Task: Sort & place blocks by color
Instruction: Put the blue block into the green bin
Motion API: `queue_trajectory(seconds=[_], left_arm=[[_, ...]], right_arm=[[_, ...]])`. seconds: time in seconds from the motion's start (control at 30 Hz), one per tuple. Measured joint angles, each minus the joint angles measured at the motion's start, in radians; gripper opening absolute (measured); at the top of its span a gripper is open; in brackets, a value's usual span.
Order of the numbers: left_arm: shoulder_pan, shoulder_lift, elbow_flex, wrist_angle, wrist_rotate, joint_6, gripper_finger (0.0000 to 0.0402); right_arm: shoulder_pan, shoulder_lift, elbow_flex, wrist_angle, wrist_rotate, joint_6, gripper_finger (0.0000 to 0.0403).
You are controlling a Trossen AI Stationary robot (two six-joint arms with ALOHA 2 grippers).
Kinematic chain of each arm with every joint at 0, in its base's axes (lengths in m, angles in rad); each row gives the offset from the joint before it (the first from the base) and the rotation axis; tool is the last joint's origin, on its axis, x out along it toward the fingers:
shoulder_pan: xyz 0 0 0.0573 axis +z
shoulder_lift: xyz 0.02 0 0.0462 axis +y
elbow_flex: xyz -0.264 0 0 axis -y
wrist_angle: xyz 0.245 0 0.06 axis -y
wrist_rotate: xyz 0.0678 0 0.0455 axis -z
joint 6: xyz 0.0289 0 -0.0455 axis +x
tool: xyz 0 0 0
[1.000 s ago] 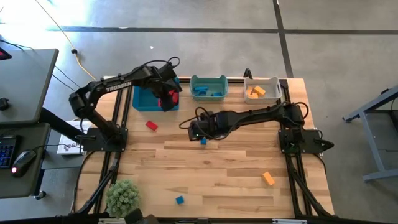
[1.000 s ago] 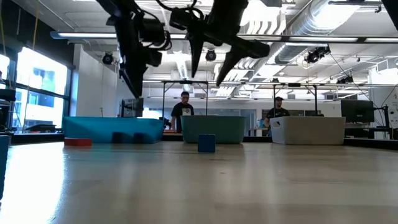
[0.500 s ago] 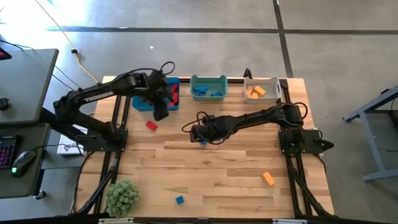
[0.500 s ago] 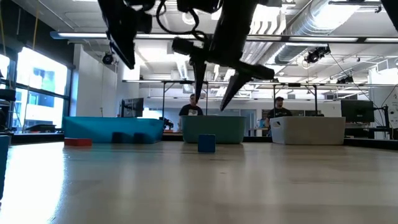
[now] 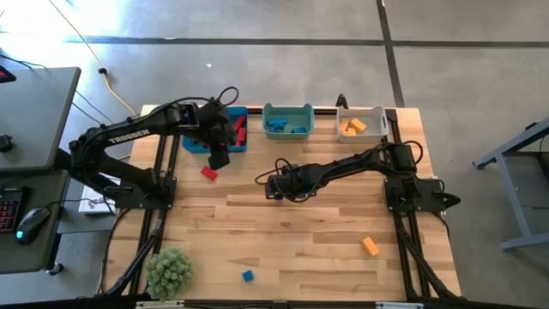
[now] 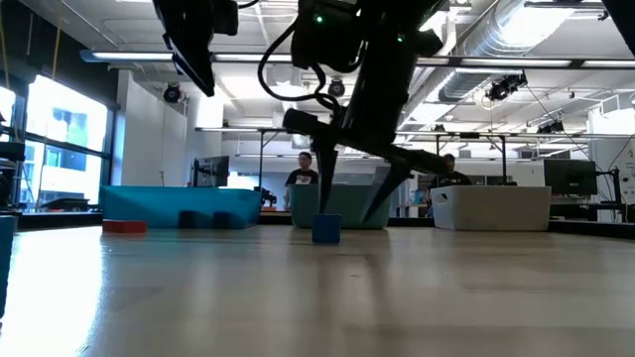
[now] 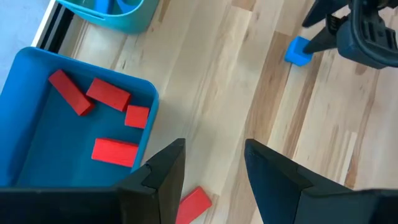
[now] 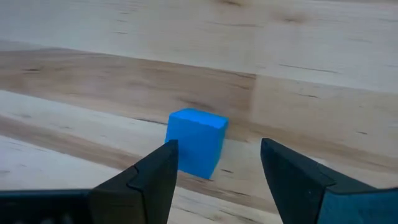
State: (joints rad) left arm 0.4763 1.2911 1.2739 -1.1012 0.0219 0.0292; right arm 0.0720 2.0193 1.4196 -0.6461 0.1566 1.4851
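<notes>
A blue cube [image 8: 196, 142] rests on the table's middle [image 6: 326, 229]. My right gripper [image 8: 217, 146] hangs open just over it, pointing steeply down, one finger on either side, and hides it in the high view [image 5: 276, 187]. My left gripper [image 5: 219, 159] is open with nothing in it, raised high off the table beside the blue bin's [image 7: 37, 112] near edge. A red block [image 5: 208, 172] lies flat on the wood right below it [image 7: 194, 204]. Several red blocks [image 7: 109, 93] lie in the blue bin.
At the far edge stand the teal bin [image 5: 287, 120] with blue blocks and the white bin [image 5: 360, 124] with orange blocks. An orange block [image 5: 370, 246] and a blue block [image 5: 248, 275] lie near the front. A green plant [image 5: 169, 271] sits at the front left corner.
My left gripper has risen and drawn back from over the blue bin toward the table's near edge, staying open. My right gripper has come straight down toward the blue cube, still open. The cube has stayed on the table.
</notes>
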Motion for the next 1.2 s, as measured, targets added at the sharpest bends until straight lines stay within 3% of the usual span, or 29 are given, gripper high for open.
queue_trajectory(seconds=[0.77,1.0,1.1,1.2], left_arm=[[0.001,0.0,0.0,0.003,-0.002,0.026,0.0156],[0.001,0.001,0.0,0.005,-0.003,0.027,0.0156],[0.001,0.001,0.0,0.005,-0.004,0.042,0.0156],[0.001,0.001,0.0,0.005,-0.004,0.059,0.0156]], right_arm=[[-0.022,0.009,-0.007,0.115,-0.004,-0.005,0.0215],[-0.04,0.064,-0.004,0.139,-0.06,0.001,0.0215],[-0.039,0.064,-0.004,0.134,-0.053,0.007,0.0199],[-0.043,0.063,-0.005,0.128,-0.051,-0.006,0.0156]])
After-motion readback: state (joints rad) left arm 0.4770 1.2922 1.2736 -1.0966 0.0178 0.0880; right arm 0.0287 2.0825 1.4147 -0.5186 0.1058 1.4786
